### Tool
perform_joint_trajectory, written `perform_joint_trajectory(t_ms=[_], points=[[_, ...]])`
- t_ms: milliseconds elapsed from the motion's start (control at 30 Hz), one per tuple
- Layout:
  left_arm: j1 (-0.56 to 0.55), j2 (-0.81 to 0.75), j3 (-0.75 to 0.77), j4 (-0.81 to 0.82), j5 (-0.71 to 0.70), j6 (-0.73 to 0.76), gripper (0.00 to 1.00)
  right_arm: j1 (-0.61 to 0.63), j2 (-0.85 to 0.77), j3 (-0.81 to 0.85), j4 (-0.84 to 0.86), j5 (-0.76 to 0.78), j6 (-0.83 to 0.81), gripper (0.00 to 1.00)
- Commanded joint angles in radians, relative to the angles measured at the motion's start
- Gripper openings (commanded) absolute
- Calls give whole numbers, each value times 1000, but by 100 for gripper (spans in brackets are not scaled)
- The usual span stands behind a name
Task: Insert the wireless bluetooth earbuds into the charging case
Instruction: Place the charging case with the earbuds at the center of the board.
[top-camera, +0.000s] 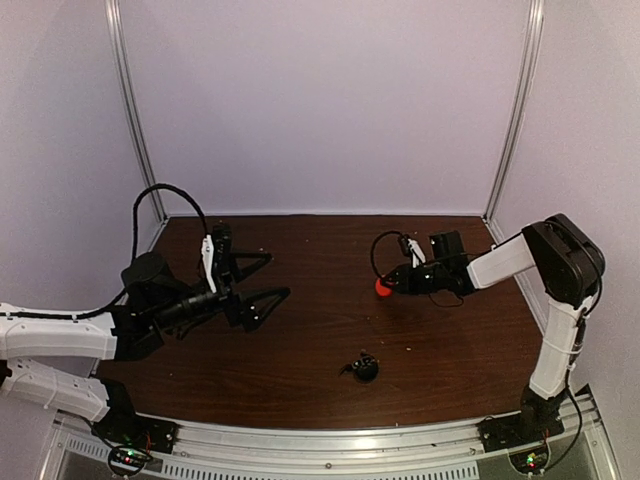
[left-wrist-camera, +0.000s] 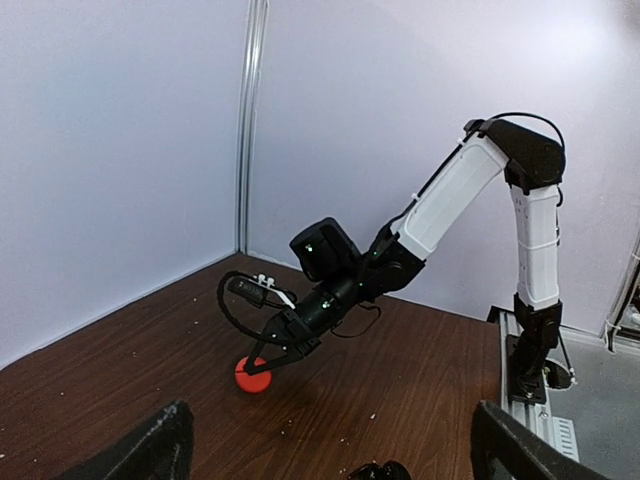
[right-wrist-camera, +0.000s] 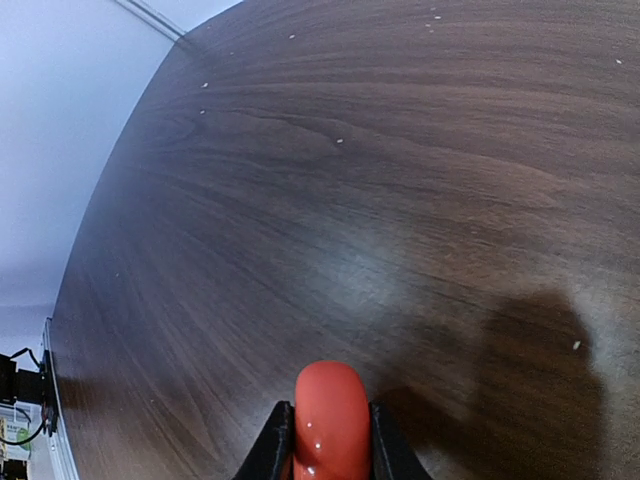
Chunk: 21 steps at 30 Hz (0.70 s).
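red case (right-wrist-camera: 331, 395) pinched edge-on in right gripper (right-wrist-camera: 329, 440); left gripper (top-camera: 276, 275) spread wide, empty.

The right wrist view's bottom edge cuts off the red round case (right-wrist-camera: 330, 410) and most of the right hand (right-wrist-camera: 330, 445) pinching it. The left wrist view crops the black case (left-wrist-camera: 378, 470); from above it is too small to tell open from closed.

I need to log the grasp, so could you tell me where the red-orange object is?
The red-orange object is pinched in the right hand, right of centre on the table in the top view, beyond the small black item.
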Motion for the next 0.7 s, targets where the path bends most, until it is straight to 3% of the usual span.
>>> perform_joint_trajectory(t_ms=[0, 67, 333, 667], points=[[6, 0, 17, 0, -17, -8, 98, -47, 39, 45, 16, -3, -6, 17], [6, 1, 18, -3, -23, -7, 98, -62, 60, 67, -12, 8, -22, 19], [6, 13, 32, -20, -30, 2, 98, -91, 76, 86, -63, 50, -97, 61], [6, 23, 43, -27, -16, 17, 98, -86, 56, 123, -155, 79, -304, 79]])
